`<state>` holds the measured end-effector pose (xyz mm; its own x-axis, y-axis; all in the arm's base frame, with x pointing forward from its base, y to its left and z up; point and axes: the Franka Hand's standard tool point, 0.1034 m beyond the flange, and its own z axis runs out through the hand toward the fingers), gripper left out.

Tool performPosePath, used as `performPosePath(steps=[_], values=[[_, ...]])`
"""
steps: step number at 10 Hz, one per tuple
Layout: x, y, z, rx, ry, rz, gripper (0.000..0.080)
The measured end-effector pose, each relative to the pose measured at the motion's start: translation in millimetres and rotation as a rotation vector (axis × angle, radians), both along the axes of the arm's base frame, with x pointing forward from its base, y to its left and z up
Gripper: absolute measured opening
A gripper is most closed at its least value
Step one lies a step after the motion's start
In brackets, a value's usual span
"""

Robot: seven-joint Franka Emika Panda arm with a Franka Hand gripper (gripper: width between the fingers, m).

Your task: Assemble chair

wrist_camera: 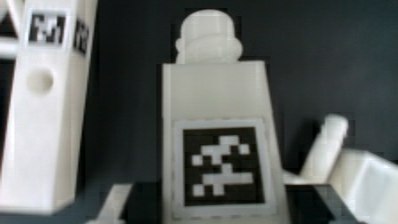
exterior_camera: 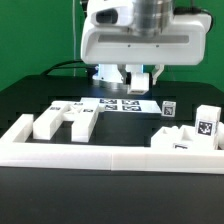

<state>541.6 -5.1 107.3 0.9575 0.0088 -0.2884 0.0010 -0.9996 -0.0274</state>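
Item: white square plastic chair leg [wrist_camera: 217, 130]
Lies: inside the gripper [exterior_camera: 132, 80], long axis pointing outward, peg end farthest
Gripper: apparently clenched on the leg

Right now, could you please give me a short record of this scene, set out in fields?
arm: gripper raised above the table
in front of wrist camera: tagged chair part with a rounded peg end
grip: the jaws press on it
beside it: second tagged part with a hole
exterior view's left: loose white parts
exterior view's right: tagged blocks
front: border wall
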Motion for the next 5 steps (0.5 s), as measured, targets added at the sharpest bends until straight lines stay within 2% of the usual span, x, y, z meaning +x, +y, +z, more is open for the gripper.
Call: performPosePath(steps=[4, 5], values=[[5.8, -3.9, -2.4, -0.025, -0.270, -0.008, 0.0291], [12.9, 3.5, 4.9, -0.023, -0.305, -0.014, 0.0291]])
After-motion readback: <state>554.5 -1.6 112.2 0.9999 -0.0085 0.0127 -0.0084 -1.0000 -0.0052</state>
